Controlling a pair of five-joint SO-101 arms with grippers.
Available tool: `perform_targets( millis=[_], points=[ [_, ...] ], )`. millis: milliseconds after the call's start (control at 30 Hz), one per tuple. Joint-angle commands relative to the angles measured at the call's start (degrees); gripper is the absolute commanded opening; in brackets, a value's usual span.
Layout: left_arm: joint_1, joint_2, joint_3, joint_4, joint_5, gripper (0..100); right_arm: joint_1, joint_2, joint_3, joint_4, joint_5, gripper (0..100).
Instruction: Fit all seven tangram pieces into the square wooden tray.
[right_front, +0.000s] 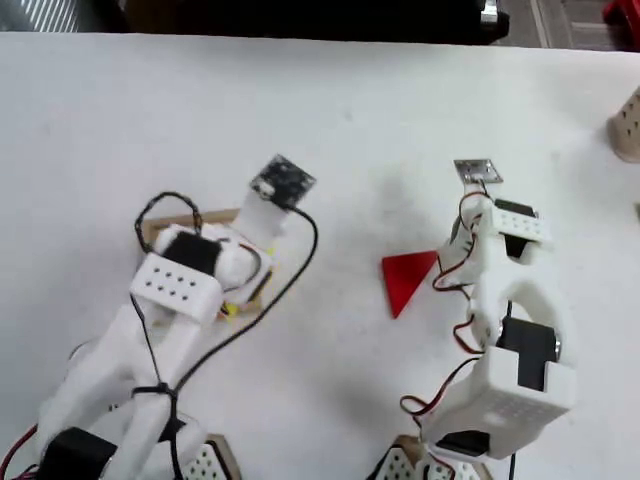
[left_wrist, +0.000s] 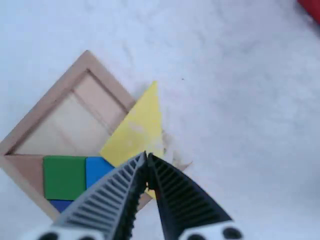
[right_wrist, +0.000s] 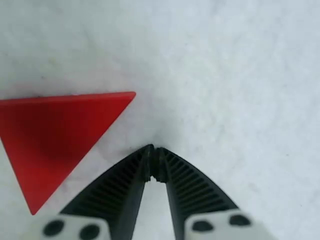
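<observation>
- Yellow triangle is what I have in hand: my left gripper has its jaws pressed together on the near corner, as far as I can judge. A sliver of yellow shows between the fingers.
- It lies tilted across the tray, one edge over the rim and part of it out on the table, so it is not seated.
- Inside the tray a green square and a blue piece sit side by side at one corner. A dark blue piece shows below the green one, and the rest of the floor in view is bare wood.
- In the high view the tray is left of centre, mostly under my left arm.
- My right gripper is closed on nothing, its tips just beside the red triangle.
- The red triangle lies flat, right of centre, well apart from the tray.
- Step, as I judge it: placing the yellow triangle, with the red one still unplaced.
- Next I must turn it square to the walls, lower it flat beside the blue piece, then let go.
- I can read no writing or labels on the pieces, tray or table.
</observation>
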Motion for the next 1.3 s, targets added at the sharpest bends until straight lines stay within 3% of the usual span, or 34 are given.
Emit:
perform_targets(
  millis=[0,167,533,967,1267],
  points=[
    [4.97,3.91,-0.53,-5.01,-0.18,2,-0.66,-2.33,-0.53,-1.01,-0.35,1.8],
    [9.01,13.93,-2.37,-12.75,-0.09,2,-0.66,-2.33,-0.53,-0.84,-0.35,1.8],
    [1.8,35.38,-19.34,-3.34,-0.09,2,-0.4,-2.33,-0.44,-0.66,-0.35,1.8],
    [-10.33,37.32,-24.18,-3.34,-0.09,2,-0.31,-2.51,0.18,-0.84,-0.26,1.8],
    [-12.53,36.26,-27.96,0.97,-0.09,2,-0.48,-2.42,0.18,-0.92,-0.26,1.8]
  ],
)
